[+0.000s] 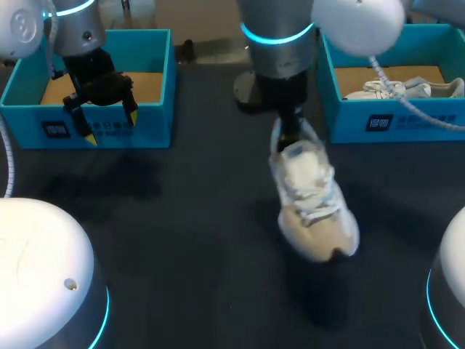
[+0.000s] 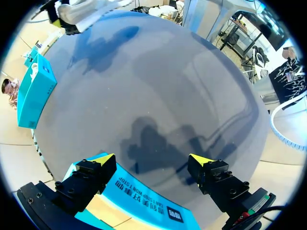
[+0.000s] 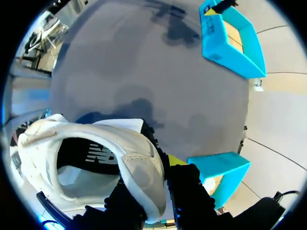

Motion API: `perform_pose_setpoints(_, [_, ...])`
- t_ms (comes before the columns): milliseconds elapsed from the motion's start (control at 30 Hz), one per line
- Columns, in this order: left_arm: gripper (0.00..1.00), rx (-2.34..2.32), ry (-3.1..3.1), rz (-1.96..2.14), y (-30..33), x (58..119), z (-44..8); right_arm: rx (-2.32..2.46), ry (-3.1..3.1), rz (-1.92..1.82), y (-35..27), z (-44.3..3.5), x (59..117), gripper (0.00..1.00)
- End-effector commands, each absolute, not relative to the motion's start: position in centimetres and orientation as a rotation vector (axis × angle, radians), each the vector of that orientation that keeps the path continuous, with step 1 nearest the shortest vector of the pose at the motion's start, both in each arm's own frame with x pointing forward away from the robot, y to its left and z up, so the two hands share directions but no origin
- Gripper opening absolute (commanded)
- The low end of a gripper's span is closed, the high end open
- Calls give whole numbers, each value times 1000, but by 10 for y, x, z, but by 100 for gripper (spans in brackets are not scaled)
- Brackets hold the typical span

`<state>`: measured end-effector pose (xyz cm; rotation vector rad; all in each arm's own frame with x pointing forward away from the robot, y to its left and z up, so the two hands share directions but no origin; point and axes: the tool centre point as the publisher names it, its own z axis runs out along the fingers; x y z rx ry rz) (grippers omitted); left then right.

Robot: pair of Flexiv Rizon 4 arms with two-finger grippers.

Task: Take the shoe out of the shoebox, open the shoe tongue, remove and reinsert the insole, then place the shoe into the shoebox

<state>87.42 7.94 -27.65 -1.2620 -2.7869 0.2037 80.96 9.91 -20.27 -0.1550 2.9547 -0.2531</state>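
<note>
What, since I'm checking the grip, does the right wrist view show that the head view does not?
Only the right wrist view: the dark inside of the white shoe, and the right gripper shut on its heel collar, one finger inside, one outside. Only the head view: the shoe's laces and toe, and a second white shoe in the right shoebox. Both: the held shoe, the two teal shoeboxes, and the open left gripper over the left shoebox.

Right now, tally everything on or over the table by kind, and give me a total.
Teal shoeboxes: 2 (left shoebox, right shoebox)
White shoes: 2 (held shoe, boxed shoe)
Hands: 2 (left hand, right hand)
Total: 6
</note>
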Motion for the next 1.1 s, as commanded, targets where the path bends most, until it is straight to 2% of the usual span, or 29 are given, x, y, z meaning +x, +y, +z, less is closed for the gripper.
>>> perform_pose_setpoints(33, [100, -1263, -2786, 200, 80, 874, -277, -183, 2962, -225, 49, -185, 818, 0])
perform_pose_setpoints(267, [100, -1263, -2786, 200, 80, 874, -277, -229, 2958, -127, 3, -177, 845, 0])
perform_pose_setpoints(867, [100, -1263, -2786, 200, 80, 874, -277, -229, 2958, -127, 3, -177, 845, 0])
perform_pose_setpoints(1100, [100, -1263, -2786, 200, 80, 874, -277, -182, 2986, -196, -39, -159, 888, 0])
